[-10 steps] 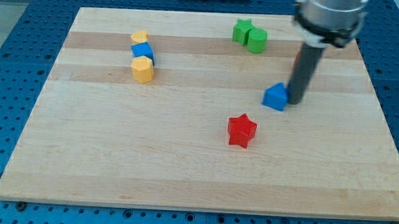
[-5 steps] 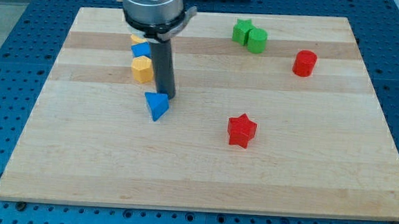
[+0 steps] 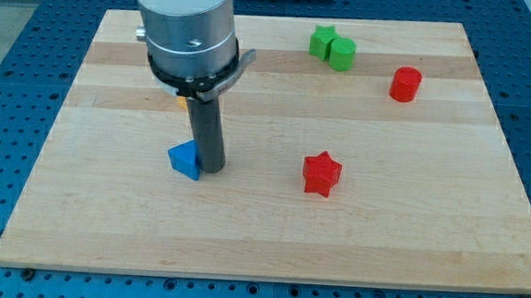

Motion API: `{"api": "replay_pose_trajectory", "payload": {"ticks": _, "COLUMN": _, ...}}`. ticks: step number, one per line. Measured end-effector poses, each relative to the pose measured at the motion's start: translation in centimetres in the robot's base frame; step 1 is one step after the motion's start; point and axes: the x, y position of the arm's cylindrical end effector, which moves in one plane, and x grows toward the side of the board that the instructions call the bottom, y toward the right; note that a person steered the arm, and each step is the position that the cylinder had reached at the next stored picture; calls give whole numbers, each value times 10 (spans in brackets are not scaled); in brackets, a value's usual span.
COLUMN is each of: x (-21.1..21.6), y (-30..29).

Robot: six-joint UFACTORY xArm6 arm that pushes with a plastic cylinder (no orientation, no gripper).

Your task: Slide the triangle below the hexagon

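Observation:
The blue triangle (image 3: 184, 159) lies on the wooden board (image 3: 381, 230), left of centre. My tip (image 3: 211, 169) touches its right side. The yellow hexagon is almost wholly hidden behind the arm's grey body (image 3: 185, 24); only a sliver of yellow (image 3: 182, 100) shows just above the rod's left side. The triangle sits below that spot, toward the view's bottom.
A red star (image 3: 321, 173) lies right of the tip. A green star (image 3: 322, 42) and a green cylinder (image 3: 342, 54) sit together at the view's top. A red cylinder (image 3: 404, 84) stands at the upper right. The arm hides the other blocks at upper left.
The tip has pushed the blue triangle far left across the board, then down and a little further left. The arm now covers the yellow and blue blocks at upper left.

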Motion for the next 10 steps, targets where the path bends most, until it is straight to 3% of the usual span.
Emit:
{"api": "replay_pose_trajectory", "payload": {"ticks": 3, "x": 40, "y": -8}}
{"api": "replay_pose_trajectory", "payload": {"ticks": 5, "x": -25, "y": -39}}
{"api": "replay_pose_trajectory", "payload": {"ticks": 6, "x": -38, "y": -47}}
{"api": "replay_pose_trajectory", "payload": {"ticks": 8, "x": 25, "y": -56}}
{"api": "replay_pose_trajectory", "payload": {"ticks": 9, "x": 28, "y": -97}}
{"api": "replay_pose_trajectory", "payload": {"ticks": 10, "x": 3, "y": -96}}
